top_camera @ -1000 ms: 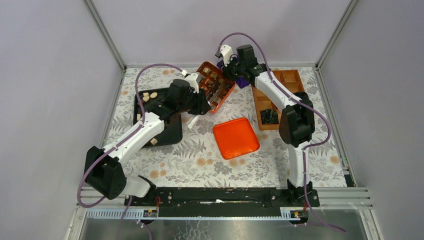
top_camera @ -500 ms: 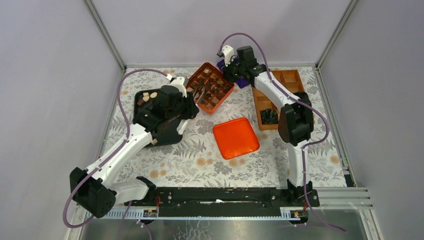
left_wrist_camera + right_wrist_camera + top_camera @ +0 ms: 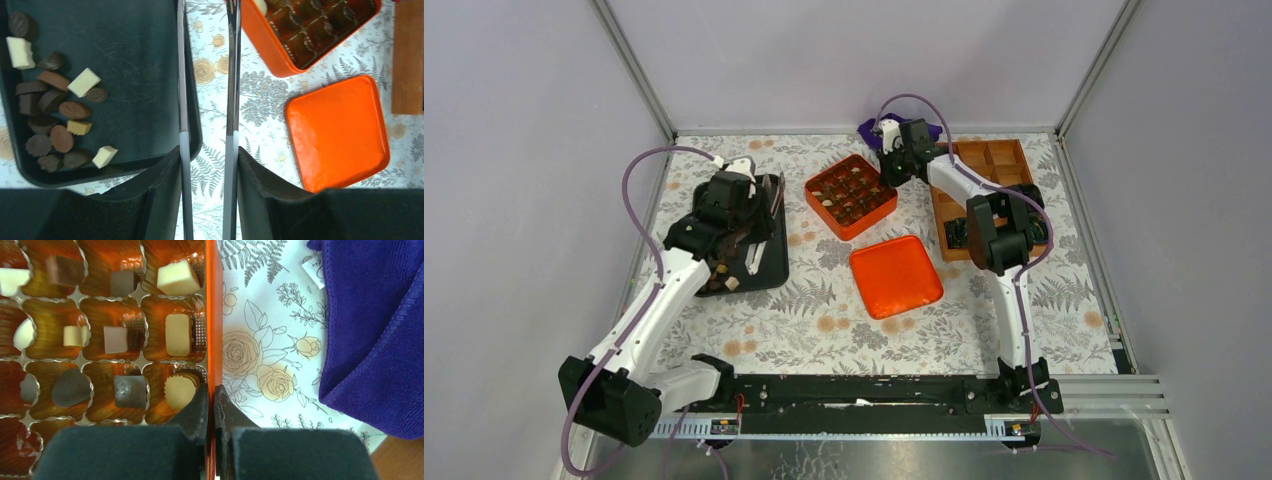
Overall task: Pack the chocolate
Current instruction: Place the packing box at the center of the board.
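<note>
My right tool (image 3: 212, 392) pinches the box (image 3: 212, 315) wall; left tool (image 3: 206, 20) holds empty tongs, left of box. I judge chocolate (image 3: 83, 82) light, brittle, slick: grip flat sides.

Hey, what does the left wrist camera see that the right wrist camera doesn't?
Left wrist only: loose chocolates in the black tray, the orange lid, and the left gripper holding tongs. Right wrist only: the purple cloth, and the right gripper clamped on the wall of the box. Both: the box and the flowered table cover.
</note>
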Motion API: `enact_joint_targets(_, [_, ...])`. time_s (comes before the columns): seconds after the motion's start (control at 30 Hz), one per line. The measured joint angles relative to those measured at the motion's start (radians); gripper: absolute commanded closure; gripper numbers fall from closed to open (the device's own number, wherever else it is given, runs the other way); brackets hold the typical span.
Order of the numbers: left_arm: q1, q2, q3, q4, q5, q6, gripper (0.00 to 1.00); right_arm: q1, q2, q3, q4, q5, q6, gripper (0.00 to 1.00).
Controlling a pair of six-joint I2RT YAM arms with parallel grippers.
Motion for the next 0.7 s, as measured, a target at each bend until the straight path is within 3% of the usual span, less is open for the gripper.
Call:
enact_joint_targets(0.03, [0.012,-0.002,0.000,-0.008,-0.002,0.000,0.54,-0.003,0.009,0.000,0.000,0.005,0.008,0.98])
enact_joint_targets(0.47, [0.275,0.034,0.001,-0.111,0.043,-0.004,0.54,-0.025,0.005,-0.034,0.045,-0.051,0.076,0.44])
enact_joint_targets(0.7, [0.433,0.158,0.080,-0.160,0.150,0.033,0.54,-0.063,-0.062,-0.085,0.017,-0.145,0.077,0.31])
